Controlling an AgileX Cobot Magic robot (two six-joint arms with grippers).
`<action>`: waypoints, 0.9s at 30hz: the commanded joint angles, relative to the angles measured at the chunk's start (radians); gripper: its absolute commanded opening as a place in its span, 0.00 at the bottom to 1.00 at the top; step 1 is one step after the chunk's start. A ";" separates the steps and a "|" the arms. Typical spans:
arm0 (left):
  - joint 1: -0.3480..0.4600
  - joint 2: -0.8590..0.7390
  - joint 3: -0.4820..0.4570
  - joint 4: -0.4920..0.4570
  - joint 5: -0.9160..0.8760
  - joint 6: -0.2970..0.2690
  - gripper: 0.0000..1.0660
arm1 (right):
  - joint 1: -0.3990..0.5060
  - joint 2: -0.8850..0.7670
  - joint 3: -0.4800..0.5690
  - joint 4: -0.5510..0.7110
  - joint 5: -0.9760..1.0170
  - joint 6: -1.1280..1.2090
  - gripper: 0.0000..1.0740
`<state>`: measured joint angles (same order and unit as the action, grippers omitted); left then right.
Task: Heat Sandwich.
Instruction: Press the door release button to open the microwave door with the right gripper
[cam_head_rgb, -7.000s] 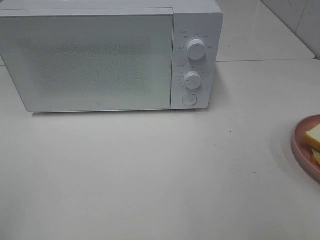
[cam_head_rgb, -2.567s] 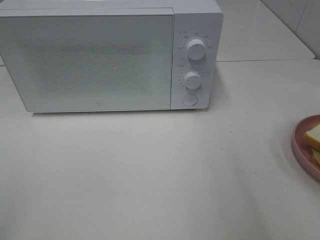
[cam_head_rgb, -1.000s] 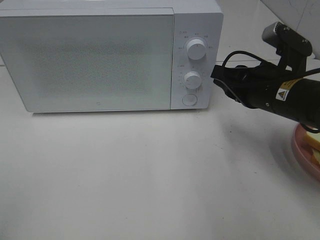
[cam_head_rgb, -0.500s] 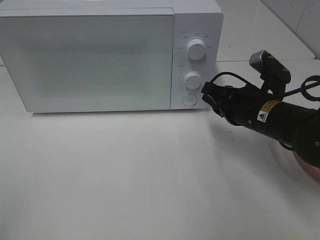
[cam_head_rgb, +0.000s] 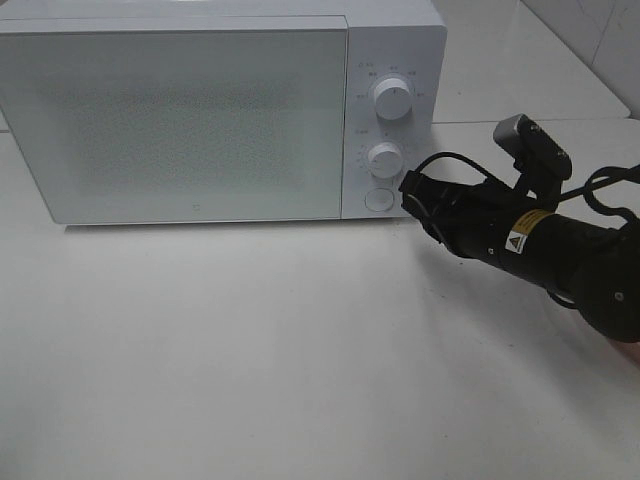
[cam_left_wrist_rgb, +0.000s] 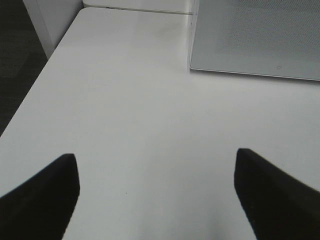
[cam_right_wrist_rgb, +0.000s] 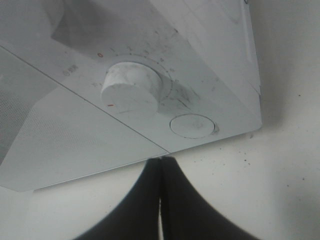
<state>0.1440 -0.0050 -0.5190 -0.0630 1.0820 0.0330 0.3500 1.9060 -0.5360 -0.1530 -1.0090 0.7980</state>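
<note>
The white microwave (cam_head_rgb: 180, 120) stands at the back of the table with its door closed. My right gripper (cam_head_rgb: 408, 190) is shut and empty, its tip just right of the round button (cam_head_rgb: 379, 200) under the lower knob (cam_head_rgb: 384, 158). In the right wrist view the closed fingertips (cam_right_wrist_rgb: 161, 161) sit just short of that button (cam_right_wrist_rgb: 191, 125) and knob (cam_right_wrist_rgb: 131, 92). My left gripper (cam_left_wrist_rgb: 156, 156) is open over bare table, with the microwave's corner (cam_left_wrist_rgb: 260, 35) ahead of it. The sandwich is hidden behind the right arm.
An upper knob (cam_head_rgb: 392, 98) sits on the microwave's control panel. The right arm (cam_head_rgb: 540, 250) stretches over the table's right side. The white table (cam_head_rgb: 250, 350) spreads out in front of the microwave; its left edge (cam_left_wrist_rgb: 30, 95) drops to a dark floor.
The right arm has come down and left, bringing its tip close to the microwave's round button. Its jaws have closed. The arm now covers the pink plate and sandwich.
</note>
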 joint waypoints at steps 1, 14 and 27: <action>-0.004 -0.017 0.004 -0.002 -0.013 -0.003 0.75 | 0.003 0.014 -0.027 -0.009 -0.009 0.003 0.00; -0.004 -0.017 0.004 -0.002 -0.013 -0.003 0.75 | 0.025 0.121 -0.097 0.036 -0.070 0.059 0.00; -0.004 -0.017 0.004 -0.002 -0.013 -0.003 0.75 | 0.110 0.180 -0.099 0.256 -0.091 0.041 0.00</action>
<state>0.1440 -0.0050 -0.5190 -0.0630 1.0820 0.0330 0.4550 2.0890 -0.6270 0.0920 -1.0830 0.8520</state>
